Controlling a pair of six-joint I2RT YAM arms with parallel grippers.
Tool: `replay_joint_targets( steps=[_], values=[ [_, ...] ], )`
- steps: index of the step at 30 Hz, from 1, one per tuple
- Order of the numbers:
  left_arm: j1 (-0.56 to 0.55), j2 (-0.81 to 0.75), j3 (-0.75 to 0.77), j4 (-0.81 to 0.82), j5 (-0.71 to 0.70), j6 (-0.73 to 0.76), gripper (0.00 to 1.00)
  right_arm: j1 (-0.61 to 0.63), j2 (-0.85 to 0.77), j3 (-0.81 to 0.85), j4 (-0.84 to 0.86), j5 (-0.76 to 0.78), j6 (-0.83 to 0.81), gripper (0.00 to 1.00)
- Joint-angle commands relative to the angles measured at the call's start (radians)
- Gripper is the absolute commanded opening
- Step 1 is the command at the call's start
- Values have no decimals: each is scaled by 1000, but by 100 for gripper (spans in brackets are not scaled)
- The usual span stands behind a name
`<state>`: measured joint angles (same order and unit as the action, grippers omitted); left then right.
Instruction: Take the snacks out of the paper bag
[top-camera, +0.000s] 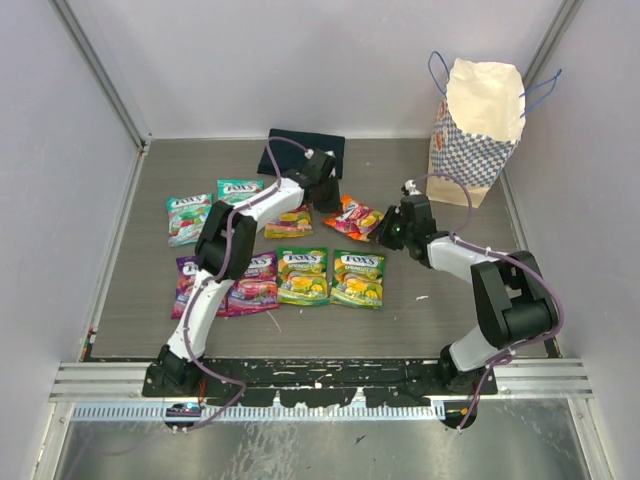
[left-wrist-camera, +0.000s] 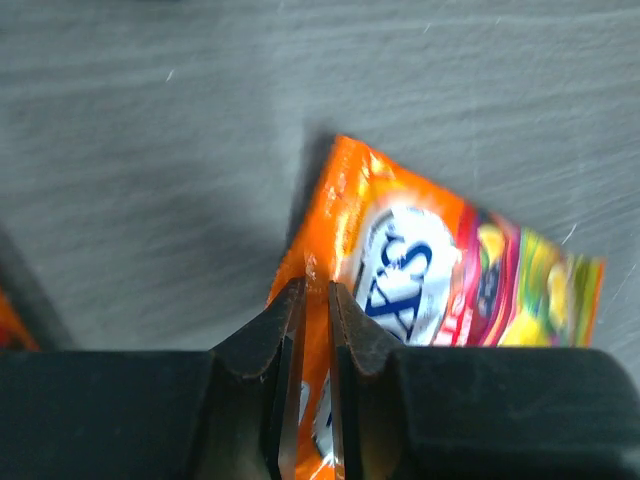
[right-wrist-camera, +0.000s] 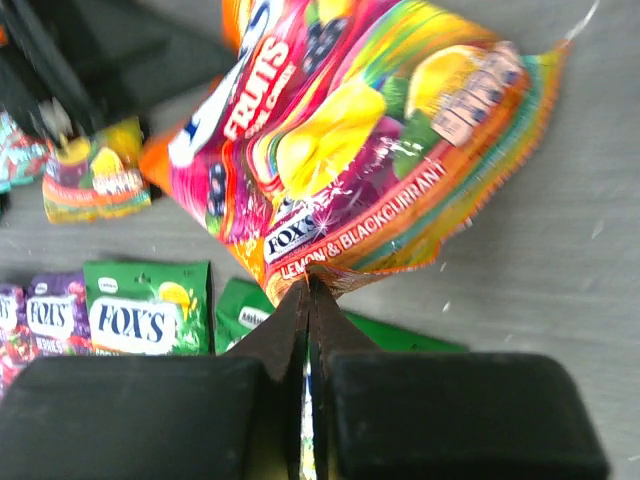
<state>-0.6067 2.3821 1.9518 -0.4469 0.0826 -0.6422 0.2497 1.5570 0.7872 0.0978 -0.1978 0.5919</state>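
Observation:
The checkered paper bag (top-camera: 470, 125) stands upright and open at the back right. Several snack pouches lie flat on the table: teal (top-camera: 188, 217), purple (top-camera: 255, 282), green (top-camera: 303, 275) and an orange one (top-camera: 290, 222). Another orange pouch (top-camera: 354, 217) is held at both ends. My left gripper (top-camera: 330, 204) is shut on its left edge, seen in the left wrist view with the gripper (left-wrist-camera: 317, 290) on the pouch (left-wrist-camera: 430, 270). My right gripper (top-camera: 386, 232) is shut on its right edge, seen in the right wrist view with the gripper (right-wrist-camera: 308, 285) on the pouch (right-wrist-camera: 340, 150).
A dark navy folded cloth (top-camera: 300, 150) lies at the back, behind the left wrist. Grey walls close in the table on three sides. Green pouches (right-wrist-camera: 148, 305) lie just below the held pouch in the right wrist view.

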Motion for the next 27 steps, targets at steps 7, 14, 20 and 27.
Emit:
replay_joint_targets(
  steps=[7, 14, 20, 27],
  values=[
    [16, 161, 355, -133, -3, 62, 19, 164, -86, -97, 174, 25, 56, 57],
    [35, -12, 316, -139, -73, 201, 45, 201, -193, 78, -120, 101, -165, 87],
    [33, -297, 17, -1, -114, 207, 69, 143, -239, 140, -262, 123, -243, 95],
    [5, -392, -257, 123, -72, 89, 52, -37, -72, 174, -185, -2, -251, 79]
  ],
)
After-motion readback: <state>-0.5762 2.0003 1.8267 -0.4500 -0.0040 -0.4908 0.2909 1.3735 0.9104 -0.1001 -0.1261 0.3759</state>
